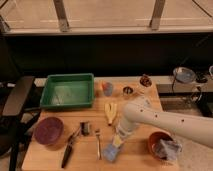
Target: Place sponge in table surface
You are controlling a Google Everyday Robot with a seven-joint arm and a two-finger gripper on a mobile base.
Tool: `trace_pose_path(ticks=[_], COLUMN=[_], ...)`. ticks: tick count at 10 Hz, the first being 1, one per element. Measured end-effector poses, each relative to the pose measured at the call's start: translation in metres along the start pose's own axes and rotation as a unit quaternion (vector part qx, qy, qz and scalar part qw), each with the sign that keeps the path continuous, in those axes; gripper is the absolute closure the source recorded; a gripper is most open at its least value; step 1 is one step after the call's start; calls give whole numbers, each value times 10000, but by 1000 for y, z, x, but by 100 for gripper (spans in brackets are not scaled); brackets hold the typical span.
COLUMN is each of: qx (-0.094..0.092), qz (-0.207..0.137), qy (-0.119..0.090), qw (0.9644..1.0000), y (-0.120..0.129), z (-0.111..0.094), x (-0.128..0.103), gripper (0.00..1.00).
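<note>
A blue sponge [110, 151] lies low at the table's front edge, right of centre, on or just above the wooden table [140, 160]. My gripper [119, 138] is at the end of the white arm that reaches in from the right. It points down at the sponge's upper end and touches or nearly touches it. The gripper body hides the contact.
A green tray [67, 90] sits at back left and a maroon plate [48, 130] at front left. Black tongs [70, 147], a fork [98, 142], a small clip [85, 127] and a banana [110, 112] lie nearby. A cup [107, 88] stands behind. A brown bowl with a cloth [162, 145] is at right.
</note>
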Motion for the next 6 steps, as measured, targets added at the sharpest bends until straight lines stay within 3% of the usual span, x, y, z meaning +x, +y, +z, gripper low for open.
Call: trace_pose_path(ticks=[3,6], qx=[-86,-438], qz=[-131,-222], qy=[-273,-734], qw=[9995,9961], y=[-5,-21], z=[-32,-83], x=[-11,-24], gripper=[100,100])
